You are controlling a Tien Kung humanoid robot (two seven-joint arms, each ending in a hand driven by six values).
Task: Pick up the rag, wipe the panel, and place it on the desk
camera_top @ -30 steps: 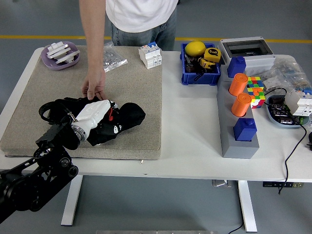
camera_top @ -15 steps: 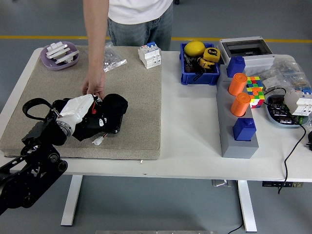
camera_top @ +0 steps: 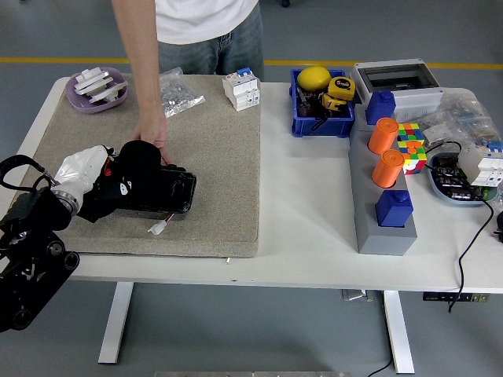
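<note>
1. The black rag (camera_top: 135,169) is gripped by the curled fingers of the left hand (camera_top: 106,179), at the left end of the black panel (camera_top: 161,193).
2. The panel is laid on a beige mat (camera_top: 212,149) on the table (camera_top: 306,204).
3. The panel's far edge is touched by a person's hand (camera_top: 151,130).

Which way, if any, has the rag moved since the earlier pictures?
Yes. The rag has moved left across the mat, away from its right edge, under the left hand.
</note>
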